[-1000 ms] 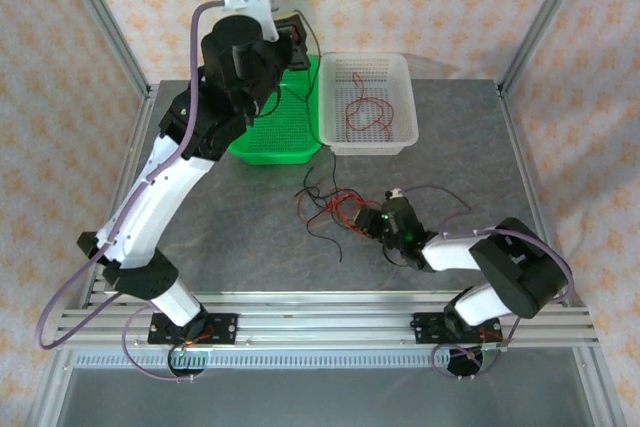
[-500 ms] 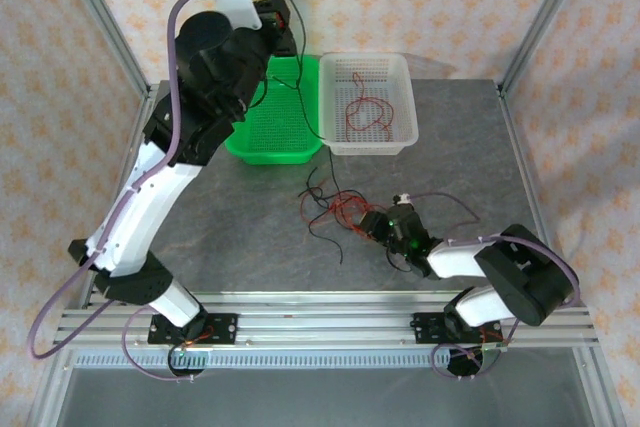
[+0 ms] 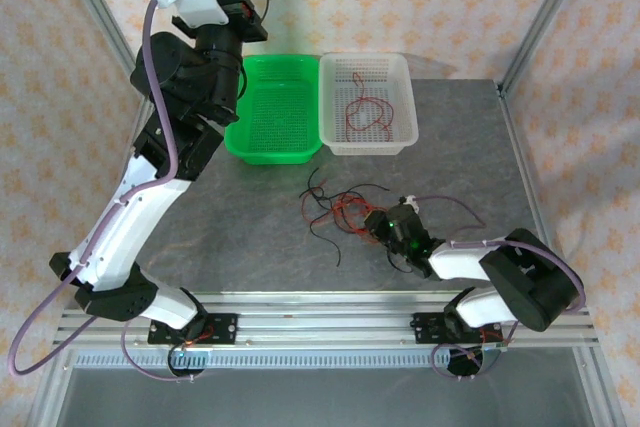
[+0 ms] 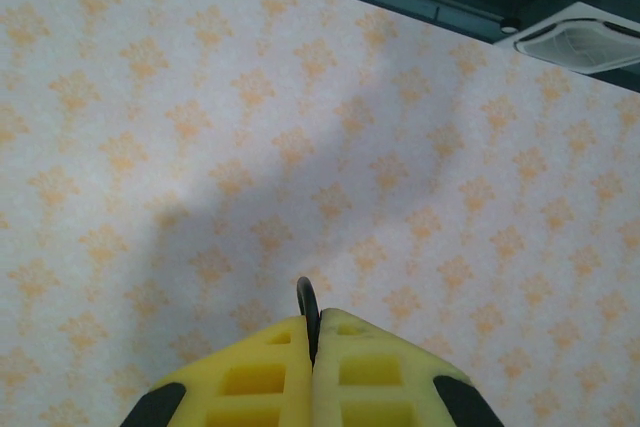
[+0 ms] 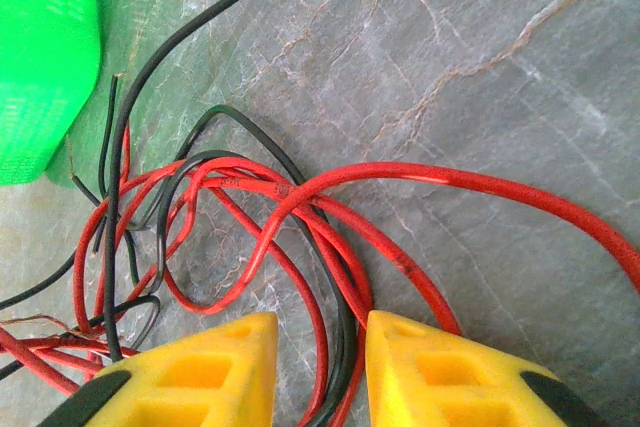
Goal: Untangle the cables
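Partway done, I'd judge: most cables (image 3: 340,209) lie knotted on the bench (image 3: 250,217), red + black, too snarled to count. Right claw (image 5: 320,367) parted, straddling strands, gripping nothing. Behind, 2 baskets: green basket (image 3: 272,155), and white basket (image 3: 366,145) w/ 1 red cable (image 3: 362,112). Left claw (image 4: 314,332) up high at rear, clenched on 1 black cable (image 4: 303,294).
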Motion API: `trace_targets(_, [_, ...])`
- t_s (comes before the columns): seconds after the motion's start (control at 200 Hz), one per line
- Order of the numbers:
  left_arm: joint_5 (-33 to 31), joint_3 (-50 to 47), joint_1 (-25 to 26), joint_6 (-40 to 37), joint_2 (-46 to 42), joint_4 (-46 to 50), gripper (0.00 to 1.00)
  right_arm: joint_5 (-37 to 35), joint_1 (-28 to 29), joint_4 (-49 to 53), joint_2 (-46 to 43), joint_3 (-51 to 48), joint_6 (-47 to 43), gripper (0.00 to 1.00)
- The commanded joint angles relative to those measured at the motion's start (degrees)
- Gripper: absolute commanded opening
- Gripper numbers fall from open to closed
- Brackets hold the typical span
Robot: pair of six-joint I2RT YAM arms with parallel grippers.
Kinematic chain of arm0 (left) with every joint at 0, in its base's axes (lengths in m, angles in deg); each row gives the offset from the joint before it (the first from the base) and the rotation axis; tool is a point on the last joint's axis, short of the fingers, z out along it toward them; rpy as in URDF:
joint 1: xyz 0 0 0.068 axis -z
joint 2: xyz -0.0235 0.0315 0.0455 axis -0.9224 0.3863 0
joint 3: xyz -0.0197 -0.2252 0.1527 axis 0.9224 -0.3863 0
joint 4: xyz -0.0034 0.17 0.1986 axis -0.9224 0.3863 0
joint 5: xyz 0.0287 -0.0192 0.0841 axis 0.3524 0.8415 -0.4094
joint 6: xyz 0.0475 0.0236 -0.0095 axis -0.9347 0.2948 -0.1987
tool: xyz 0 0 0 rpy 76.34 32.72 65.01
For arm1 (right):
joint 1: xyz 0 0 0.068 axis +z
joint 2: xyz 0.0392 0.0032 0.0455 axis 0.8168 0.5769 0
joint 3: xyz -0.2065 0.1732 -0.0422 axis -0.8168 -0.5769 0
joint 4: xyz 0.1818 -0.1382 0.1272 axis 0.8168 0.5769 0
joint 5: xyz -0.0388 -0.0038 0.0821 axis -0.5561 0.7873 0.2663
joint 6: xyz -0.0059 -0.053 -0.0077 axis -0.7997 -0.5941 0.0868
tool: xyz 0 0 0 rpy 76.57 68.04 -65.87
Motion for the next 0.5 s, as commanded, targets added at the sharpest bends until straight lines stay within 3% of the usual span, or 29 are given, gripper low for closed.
trace_targets(0.0, [-3.3, -1.8, -1.2, -4.0, 2.6, -4.5, 0.00, -4.1, -0.3, 12.5, 3.0, -2.3, 0.5, 0.30])
trace_targets(0.255, [-3.9, -1.4, -7.2, -0.7, 11.7, -3.9, 0.00, -2.5, -0.2, 20.8, -2.6, 1.1, -2.0, 0.32])
trace_targets(0.496, [2.0, 0.8, -14.0, 10.2, 21.3, 2.0, 0.00, -3.8, -0.2, 37.1, -20.0, 7.0, -6.5, 0.43])
